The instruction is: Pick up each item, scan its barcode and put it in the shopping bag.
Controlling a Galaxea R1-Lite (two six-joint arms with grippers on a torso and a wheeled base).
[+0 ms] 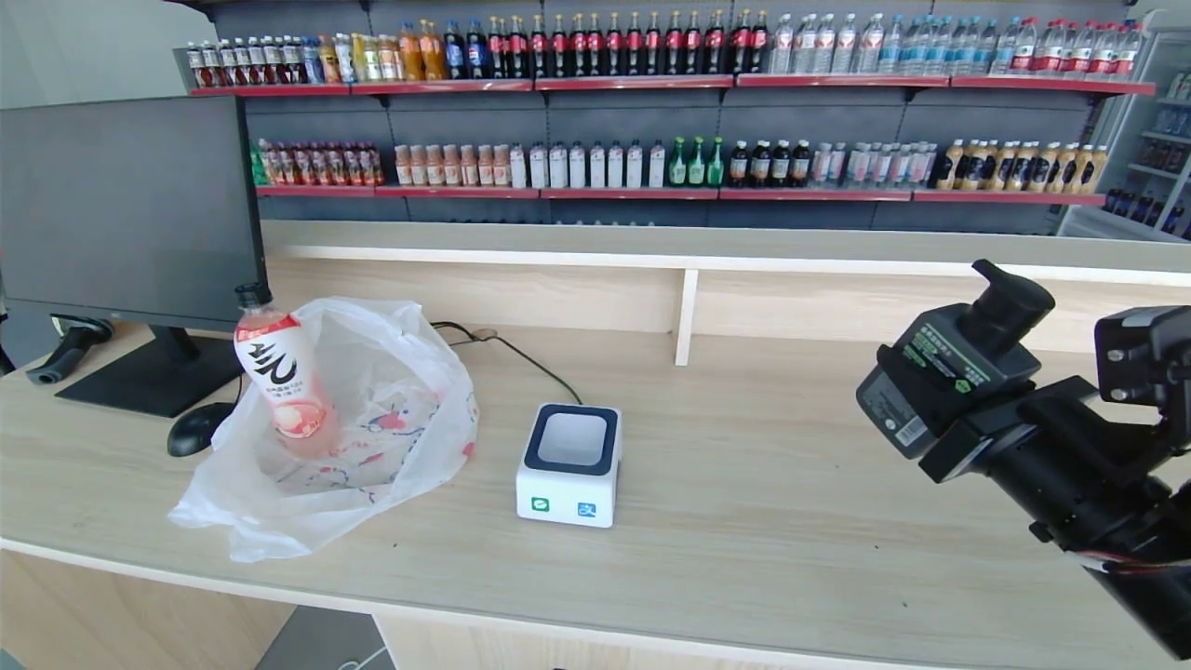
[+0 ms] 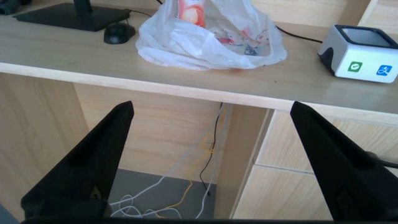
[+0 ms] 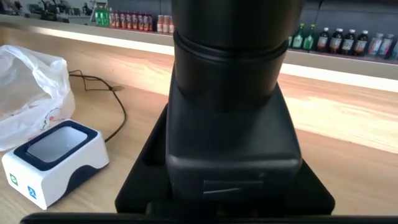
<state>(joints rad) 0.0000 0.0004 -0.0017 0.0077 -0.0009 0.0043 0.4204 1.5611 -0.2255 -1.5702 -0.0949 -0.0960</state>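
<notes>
My right gripper point(image 1: 963, 430) is shut on a dark square bottle with a black cap point(image 1: 954, 363), held tilted above the right side of the wooden counter point(image 1: 763, 484). A barcode label on the bottle faces left. In the right wrist view the bottle point(image 3: 233, 124) hides most of the gripper. The white scanner box point(image 1: 568, 463) point(image 3: 53, 162) stands mid-counter, well left of the bottle. The plastic shopping bag point(image 1: 372, 419) point(image 2: 211, 37) lies open left of the scanner, with a pink drink bottle point(image 1: 284, 372) leaning inside it. My left gripper point(image 2: 211, 162) is open, below the counter's front edge.
A monitor point(image 1: 121, 214), a black mouse point(image 1: 195, 428) and a handheld scanner point(image 1: 65, 349) sit at the far left. A cable point(image 1: 521, 358) runs behind the scanner box. A raised ledge with a divider point(image 1: 686, 316) bounds the counter's back. Drink shelves point(image 1: 651, 93) stand beyond.
</notes>
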